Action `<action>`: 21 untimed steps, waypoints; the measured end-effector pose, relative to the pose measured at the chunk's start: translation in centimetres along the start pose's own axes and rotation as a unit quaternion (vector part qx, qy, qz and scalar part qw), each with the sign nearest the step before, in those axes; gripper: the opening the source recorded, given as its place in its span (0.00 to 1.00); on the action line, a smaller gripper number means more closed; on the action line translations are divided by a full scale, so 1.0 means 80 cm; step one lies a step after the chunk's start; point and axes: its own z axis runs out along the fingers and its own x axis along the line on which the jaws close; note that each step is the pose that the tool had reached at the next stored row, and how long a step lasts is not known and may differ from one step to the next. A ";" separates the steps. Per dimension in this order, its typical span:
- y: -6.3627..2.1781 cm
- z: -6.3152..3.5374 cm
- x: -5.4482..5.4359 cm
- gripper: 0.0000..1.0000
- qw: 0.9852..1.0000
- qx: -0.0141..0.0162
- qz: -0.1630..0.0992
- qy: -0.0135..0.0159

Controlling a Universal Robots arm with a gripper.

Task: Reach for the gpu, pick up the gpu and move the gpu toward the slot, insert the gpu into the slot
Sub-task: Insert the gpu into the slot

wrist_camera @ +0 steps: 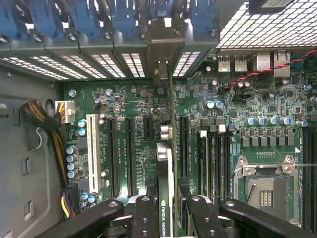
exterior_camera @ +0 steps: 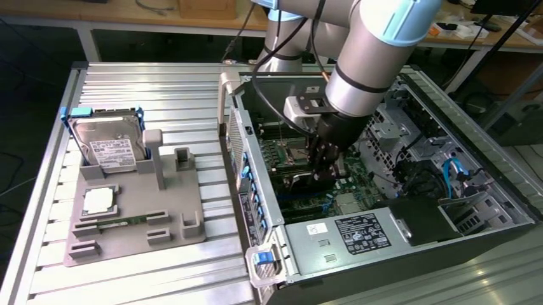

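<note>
Dark and edge-on, the gpu (wrist_camera: 165, 161) sat clamped between my gripper's (wrist_camera: 171, 207) fingers (wrist_camera: 144, 215). Its long axis ran straight ahead of them to its silver bracket (wrist_camera: 162, 45). The card hid the slot directly beneath it, so I couldn't judge whether it was seated in the motherboard (wrist_camera: 257, 99).

Above the motherboard (wrist_camera: 133, 99) the case (exterior_camera: 239, 133) lies open, so the way in from overhead is free apart from the arm (exterior_camera: 373, 57). The pincer (wrist_camera: 168, 201) grips the gpu (wrist_camera: 165, 163) edge-on just over the motherboard, with black connectors (wrist_camera: 114, 153) on either side. At the motherboard's bracket edge the blue clips (wrist_camera: 89, 17) and vented rear wall (wrist_camera: 74, 64) block passage. A sleeved cable bundle (wrist_camera: 42, 119) crowds one side of the motherboard; the processor socket (wrist_camera: 265, 188) and capacitors (wrist_camera: 267, 120) rise on the other. Beyond the motherboard, outside the case, the surface (exterior_camera: 144, 82) is open but for a grey fixture (exterior_camera: 136, 216) carrying a hard drive (exterior_camera: 106, 143).
</note>
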 end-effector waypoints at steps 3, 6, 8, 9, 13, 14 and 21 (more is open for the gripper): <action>0.000 0.002 0.000 0.27 1.000 0.000 0.000 0.000; 0.000 0.004 0.000 0.27 1.000 0.000 0.000 0.000; 0.000 0.005 0.000 0.27 1.000 0.000 0.000 0.000; 0.000 0.005 0.000 0.27 1.000 0.000 0.001 0.000; 0.000 0.005 0.000 0.27 1.000 0.000 0.001 -0.001; 0.000 0.005 0.000 0.27 1.000 0.000 0.001 -0.001; 0.000 -0.003 0.000 0.27 1.000 0.001 0.001 -0.001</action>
